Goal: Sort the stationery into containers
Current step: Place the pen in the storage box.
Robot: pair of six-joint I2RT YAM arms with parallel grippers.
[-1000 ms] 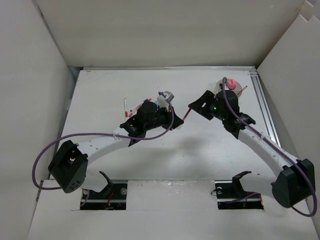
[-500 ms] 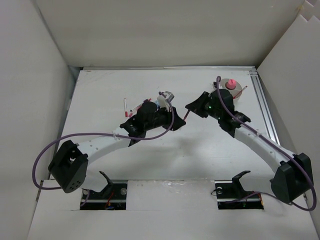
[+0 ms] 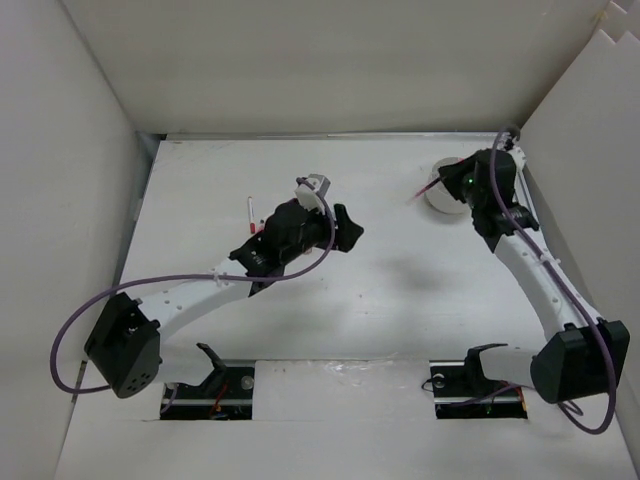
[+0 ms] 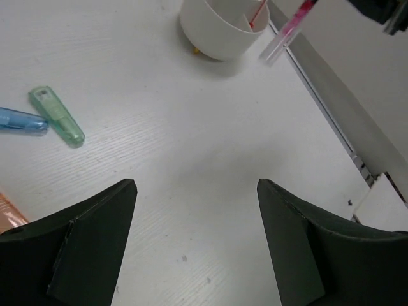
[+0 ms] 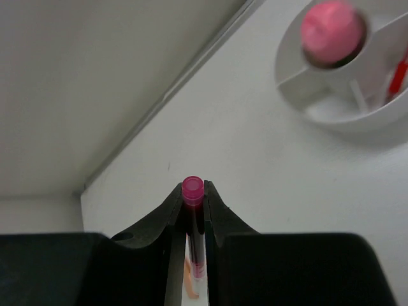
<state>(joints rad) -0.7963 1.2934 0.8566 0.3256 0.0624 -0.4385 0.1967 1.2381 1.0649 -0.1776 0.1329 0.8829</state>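
In the top view, the left arm [image 3: 215, 285] reaches to the middle of the tabletop [image 3: 400, 290]. The left jaws are spread wide and hold nothing. Behind them a white pen [image 3: 250, 212] with red ends lies on the tabletop. The right arm [image 3: 530, 270] reaches to the far right corner. The right jaws are closed on a pink pen [image 3: 425, 189], which sticks out to the left, just beside the cup [image 3: 438, 202]. Whether the pen touches the cup I cannot tell from here.

In the left wrist view, the two left jaws stand far apart at the bottom, with only bare tabletop [image 4: 191, 159] between them. The cup [image 4: 217, 35] stands far ahead and a thin red pen [image 4: 258, 11] leans inside it. The pink pen [image 4: 290, 29] hangs tilted in the air to the right of the cup, not touching it. A blue piece [image 4: 19, 121] and a green piece [image 4: 57, 116] lie close together on the left.

In the right wrist view, the right jaws pinch the pink pen [image 5: 193, 189] tightly, with its cap showing at their tips. The cup [image 5: 344, 121] is ahead to the right, apart from the pen. One compartment holds a round pink piece [image 5: 333, 32], and another holds the red pen [image 5: 398, 73].
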